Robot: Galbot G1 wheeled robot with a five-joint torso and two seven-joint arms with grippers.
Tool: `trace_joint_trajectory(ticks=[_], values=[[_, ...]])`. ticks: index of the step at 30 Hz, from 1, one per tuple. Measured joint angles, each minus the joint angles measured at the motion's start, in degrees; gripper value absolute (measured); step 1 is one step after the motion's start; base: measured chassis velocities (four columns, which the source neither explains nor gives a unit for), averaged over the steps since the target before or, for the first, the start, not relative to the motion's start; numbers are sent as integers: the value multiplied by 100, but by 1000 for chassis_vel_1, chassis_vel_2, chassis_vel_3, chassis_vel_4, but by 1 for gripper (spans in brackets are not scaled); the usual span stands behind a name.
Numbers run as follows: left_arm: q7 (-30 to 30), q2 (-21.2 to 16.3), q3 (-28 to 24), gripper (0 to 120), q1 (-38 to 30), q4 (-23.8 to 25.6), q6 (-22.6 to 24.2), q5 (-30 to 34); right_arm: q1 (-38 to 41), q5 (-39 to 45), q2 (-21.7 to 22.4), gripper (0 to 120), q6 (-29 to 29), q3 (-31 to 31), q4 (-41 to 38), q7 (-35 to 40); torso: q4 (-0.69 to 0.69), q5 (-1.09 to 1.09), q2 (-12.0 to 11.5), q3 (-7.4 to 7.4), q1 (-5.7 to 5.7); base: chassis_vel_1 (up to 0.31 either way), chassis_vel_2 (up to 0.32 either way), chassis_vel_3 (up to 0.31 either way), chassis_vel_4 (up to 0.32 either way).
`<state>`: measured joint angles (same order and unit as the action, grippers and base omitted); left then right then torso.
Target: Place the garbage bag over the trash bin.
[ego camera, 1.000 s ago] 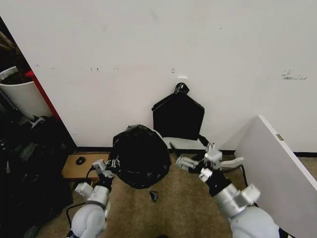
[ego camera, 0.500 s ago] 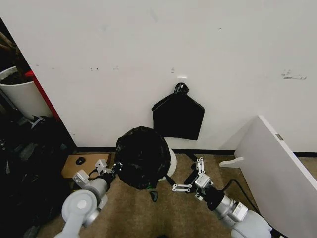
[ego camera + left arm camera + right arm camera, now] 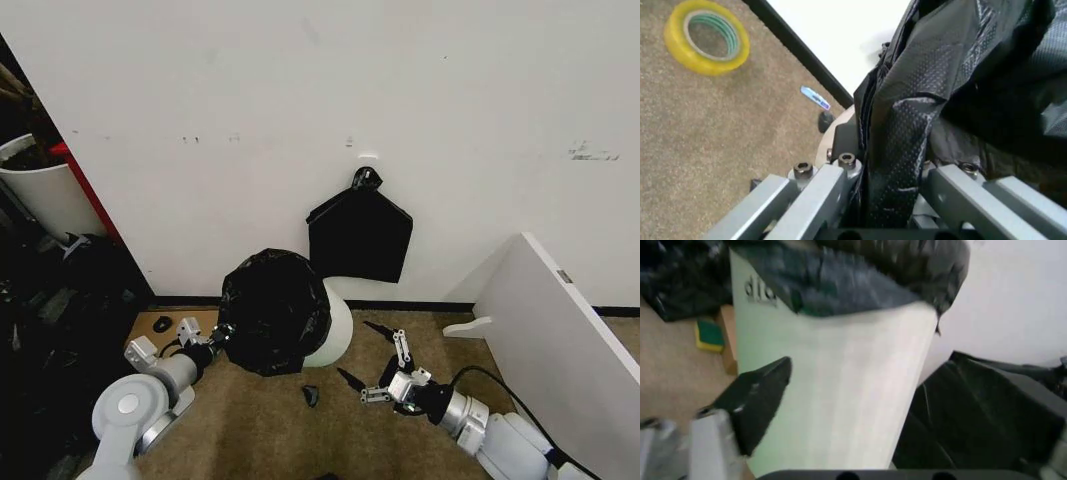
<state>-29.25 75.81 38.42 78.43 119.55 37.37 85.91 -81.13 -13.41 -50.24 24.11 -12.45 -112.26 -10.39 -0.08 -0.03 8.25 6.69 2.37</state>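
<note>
The glossy black garbage bag (image 3: 275, 310) sits over the top of the white trash bin (image 3: 337, 328) and hangs down its left side. My left gripper (image 3: 215, 340) is low at the bag's left edge, shut on a fold of the bag (image 3: 907, 125) between its metal fingers (image 3: 813, 200). My right gripper (image 3: 362, 352) is open well above the floor, just right of the bin and apart from it. In the right wrist view the pale green-tinted bin (image 3: 840, 390) stands close, with the bag's hem (image 3: 853, 280) across its upper part and one dark finger (image 3: 757, 395) beside it.
A flat black knotted bundle (image 3: 360, 235) leans on the wall behind the bin. A white panel (image 3: 560, 330) slants at the right. A taller white bin (image 3: 45, 190) and dark clutter are far left. A wooden board (image 3: 150, 338), a small black scrap (image 3: 310, 395) and a yellow tape roll (image 3: 707, 42) lie on the carpet.
My left gripper has drawn the bag's edge left and down. My right gripper has come down some way but stays well above the floor, still open.
</note>
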Motion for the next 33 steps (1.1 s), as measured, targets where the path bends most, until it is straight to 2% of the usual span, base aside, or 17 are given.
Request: trace_joint_trajectory(ticks=[3, 7, 9, 15, 19, 22, 25, 27, 30, 33], values=[[13, 25, -32, 0, 29, 44, 28, -28, 7, -30, -27, 76, -50, 56, -49, -38, 0, 0, 0, 0, 0, 0, 0, 0, 0], [46, 38, -71, 0, 52, 65, 29, -111, -6, -29, -56, 67, -38, 106, -101, -86, 0, 0, 0, 0, 0, 0, 0, 0, 0], [89, 50, -114, 0, 66, 76, 19, -214, -11, -24, -107, 59, 13, 141, -164, -160, 0, 0, 0, 0, 0, 0, 0, 0, 0], [167, 62, -164, 0, 72, 90, -24, -380, 5, -35, -151, 55, 114, 151, -239, -290, 0, 0, 0, 0, 0, 0, 0, 0, 0], [241, 64, -196, 0, 74, 49, -64, -491, 7, -1, -176, 36, 190, 163, -250, -329, 0, 0, 0, 0, 0, 0, 0, 0, 0], [259, 68, -212, 0, 71, 32, -69, -516, 8, 10, -178, 30, 196, 163, -249, -357, 0, 0, 0, 0, 0, 0, 0, 0, 0], [272, 86, -249, 0, 46, 18, -73, -527, 24, 16, -189, 15, 196, 159, -204, -386, 0, 0, 0, 0, 0, 0, 0, 0, 0], [274, 89, -256, 0, 44, 17, -74, -528, 30, 15, -192, 12, 196, 154, -185, -387, 0, 0, 0, 0, 0, 0, 0, 0, 0], [275, 107, -272, 0, 46, 56, -72, -529, 41, -9, -195, 0, 211, 126, -82, -391, 0, 0, 0, 0, 0, 0, 0, 0, 0], [278, 122, -272, 0, 74, 135, -22, -515, 79, -84, -223, 0, 303, 97, 125, -391, 0, 0, 0, 0, 0, 0, 0, 0, 0]])
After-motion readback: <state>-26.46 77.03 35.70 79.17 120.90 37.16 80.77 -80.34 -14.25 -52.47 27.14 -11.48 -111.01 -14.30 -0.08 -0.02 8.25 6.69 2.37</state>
